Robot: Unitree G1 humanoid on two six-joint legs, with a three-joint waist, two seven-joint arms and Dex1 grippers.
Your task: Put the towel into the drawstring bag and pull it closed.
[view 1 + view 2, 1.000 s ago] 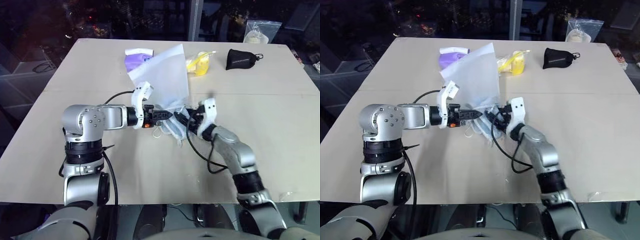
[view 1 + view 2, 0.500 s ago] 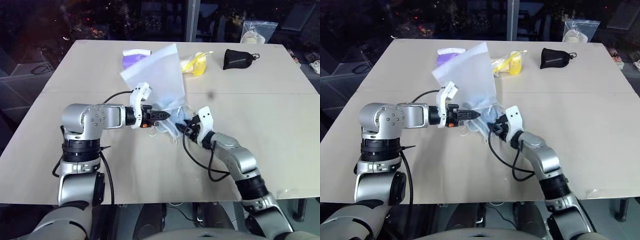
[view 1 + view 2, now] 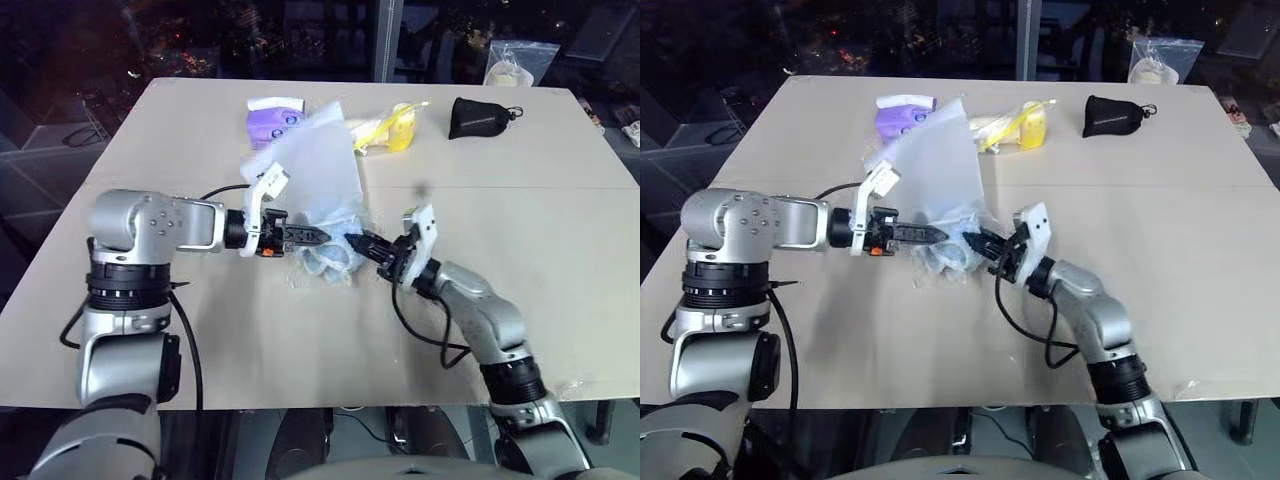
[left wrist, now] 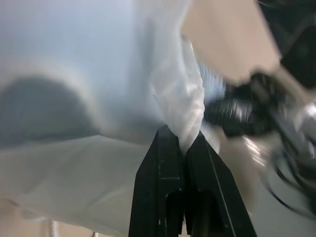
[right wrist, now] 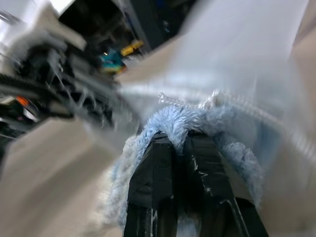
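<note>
1. While your left gripper [image 3: 318,237] is pinched fully shut on the white fabric at the mouth of the drawstring bag [image 3: 322,175], that mouth is held up off the table [image 3: 520,210] with the body of the bag rising away toward the far edge.
2. Your right gripper [image 3: 361,243] is clamped tight as well, and its wrist view shows the black fingers [image 5: 158,163] buried in the towel [image 5: 182,123], blue pile bulging around them, the white cord [image 5: 247,106] just beyond.
3. Towel sits at the bag's mouth, on the near side of it, between your two grippers and touching the bag; how much is already inside, you can't tell.
4. Bag's long axis runs from the mouth toward the far edge, so I'd judge the push goes that way.
5. Right hand is the nearer one to the towel.
6. Open tabletop lies right of the bag; the yellow packet [image 3: 392,127] and purple item [image 3: 272,120] crowd its far end.
</note>
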